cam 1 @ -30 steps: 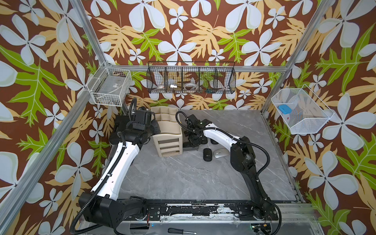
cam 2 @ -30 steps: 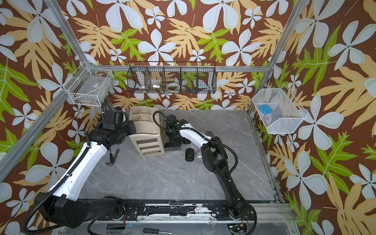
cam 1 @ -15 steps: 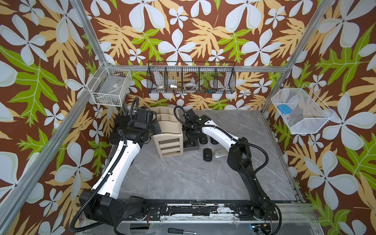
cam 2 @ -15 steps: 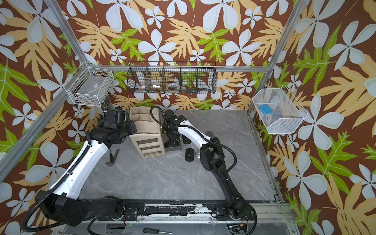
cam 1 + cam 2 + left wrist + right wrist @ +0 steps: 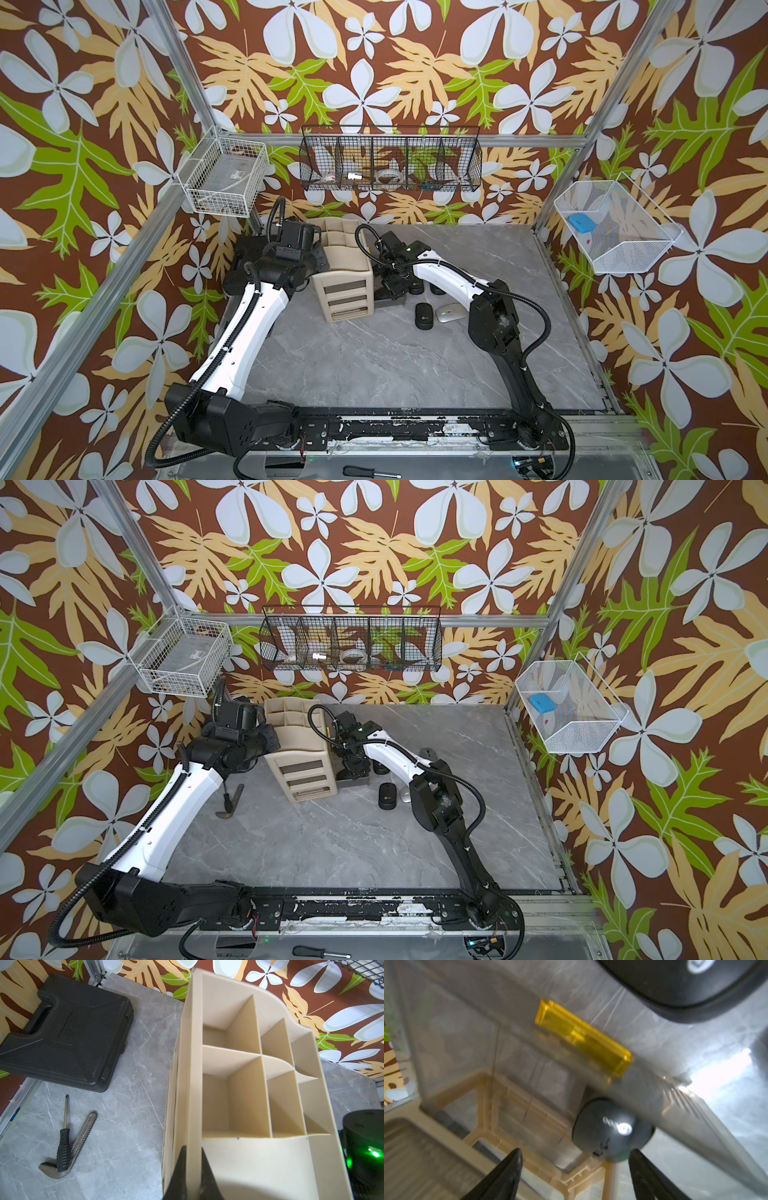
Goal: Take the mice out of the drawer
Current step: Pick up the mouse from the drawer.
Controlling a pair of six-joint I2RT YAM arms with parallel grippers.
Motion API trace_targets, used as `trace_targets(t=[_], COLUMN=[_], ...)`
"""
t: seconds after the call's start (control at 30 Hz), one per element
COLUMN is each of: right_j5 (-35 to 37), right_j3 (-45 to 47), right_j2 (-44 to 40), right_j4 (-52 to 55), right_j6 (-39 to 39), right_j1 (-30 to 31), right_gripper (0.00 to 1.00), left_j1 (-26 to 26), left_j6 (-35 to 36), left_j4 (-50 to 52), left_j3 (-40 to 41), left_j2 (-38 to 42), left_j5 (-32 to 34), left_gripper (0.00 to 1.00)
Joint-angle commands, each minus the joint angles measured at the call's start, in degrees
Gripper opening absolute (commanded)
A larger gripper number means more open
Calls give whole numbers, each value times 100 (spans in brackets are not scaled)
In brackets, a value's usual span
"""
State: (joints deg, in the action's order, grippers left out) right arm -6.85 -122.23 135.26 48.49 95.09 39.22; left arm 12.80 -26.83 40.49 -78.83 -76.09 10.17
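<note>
A beige organiser (image 5: 343, 266) stands at the back of the table, its grey see-through drawer (image 5: 529, 1076) with a yellow handle (image 5: 583, 1041) pulled out. A dark mouse (image 5: 612, 1130) lies against the drawer's front wall. My right gripper (image 5: 576, 1153) hangs open just above it, nothing between the fingers; a top view shows it over the drawer (image 5: 395, 289). On the table beside the drawer lie a black mouse with a pale logo (image 5: 423, 316), a silver one (image 5: 451, 312) and two dark ones (image 5: 416, 287) partly behind the arm. My left gripper (image 5: 192, 1152) is shut on the organiser's side wall.
A black plastic case (image 5: 66, 1032) lies left of the organiser, with a wrench (image 5: 81, 1140) and a screwdriver (image 5: 63, 1142) in front of it. Wire baskets (image 5: 388, 164) hang on the back and side walls. Another screwdriver (image 5: 370, 471) lies on the front rail.
The right wrist drew back toward the organiser, then came down again over the open drawer, jaws slightly wider. The left arm has shifted slightly, its gripper staying in place.
</note>
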Motion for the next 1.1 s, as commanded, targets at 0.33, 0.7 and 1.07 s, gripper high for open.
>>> trace_targets(t=[0.33, 0.7, 1.07], right_j5=[182, 352, 130], right_j3=[-1184, -391, -710], right_j2=[638, 0, 759], right_j4=[454, 600, 673], right_j6=[-683, -928, -790], right_j1=[-100, -81, -240], right_gripper=[82, 79, 84], left_j1=[-1, 3, 1], left_j6=[-178, -205, -176], left_j4=[-634, -516, -594], left_j3=[54, -105, -55], left_j2=[53, -162, -86], left_j5=[-185, 368, -188], left_gripper=[0, 0, 0])
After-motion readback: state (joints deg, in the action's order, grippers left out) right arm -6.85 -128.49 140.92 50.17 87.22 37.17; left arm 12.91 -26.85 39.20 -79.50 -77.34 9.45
